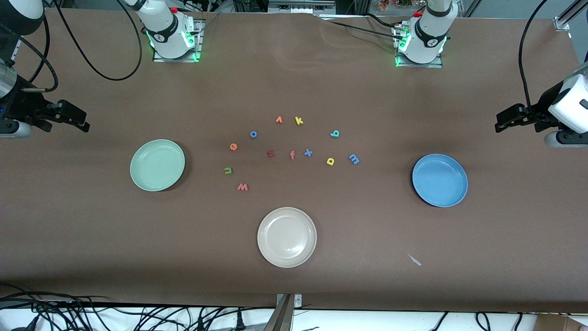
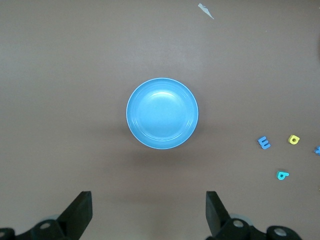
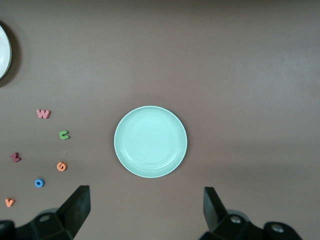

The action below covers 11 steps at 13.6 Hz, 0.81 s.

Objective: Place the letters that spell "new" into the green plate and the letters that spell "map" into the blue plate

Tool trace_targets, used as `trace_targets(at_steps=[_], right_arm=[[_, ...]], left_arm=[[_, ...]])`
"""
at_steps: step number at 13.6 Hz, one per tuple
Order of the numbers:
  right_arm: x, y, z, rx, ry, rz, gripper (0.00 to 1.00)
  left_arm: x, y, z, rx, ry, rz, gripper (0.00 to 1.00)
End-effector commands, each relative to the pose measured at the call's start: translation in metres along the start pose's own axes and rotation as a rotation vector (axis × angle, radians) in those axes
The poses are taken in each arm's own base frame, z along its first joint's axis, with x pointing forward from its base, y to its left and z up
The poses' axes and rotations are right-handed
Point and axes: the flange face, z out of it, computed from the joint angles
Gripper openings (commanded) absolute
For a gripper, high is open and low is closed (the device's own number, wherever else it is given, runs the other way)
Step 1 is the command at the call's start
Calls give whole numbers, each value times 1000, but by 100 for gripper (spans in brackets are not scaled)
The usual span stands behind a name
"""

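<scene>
Progress: I see no letter placed yet; all six transfers remain.
Green plate [image 1: 157, 164]: empty, at 9 o'clock from the letter cluster.
Blue plate [image 1: 439, 180]: empty, at 3 o'clock from the cluster.
Cream plate [image 1: 286, 236]: empty, at 6 o'clock; not needed.
"new" set: green n [image 1: 228, 171], orange e [image 1: 233, 146], pinkish-red w [image 1: 242, 187], all on the table nearest the green plate.
"map" set: blue m [image 1: 353, 159], yellow a [image 1: 330, 161], teal p [image 1: 335, 134], on the table nearest the blue plate.
Left gripper [image 2: 148, 212]: I read fingers spread apart, holding nothing, above the blue plate.
Right gripper [image 3: 146, 210]: fingers apart, holding nothing, above the green plate.
</scene>
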Motion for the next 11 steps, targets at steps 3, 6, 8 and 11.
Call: trace_targets(at_steps=[3, 6, 8, 11], right_arm=[[0, 1, -2, -12, 14, 1, 100], [1, 0, 0, -10, 14, -1, 100], [1, 0, -1, -12, 20, -1, 100], [1, 0, -1, -10, 17, -1, 100]], left_arm=[[0, -1, -2, -17, 6, 7, 100], [0, -1, -2, -17, 6, 7, 100], [0, -1, -2, -17, 6, 7, 100], [0, -1, -2, -17, 6, 7, 100]])
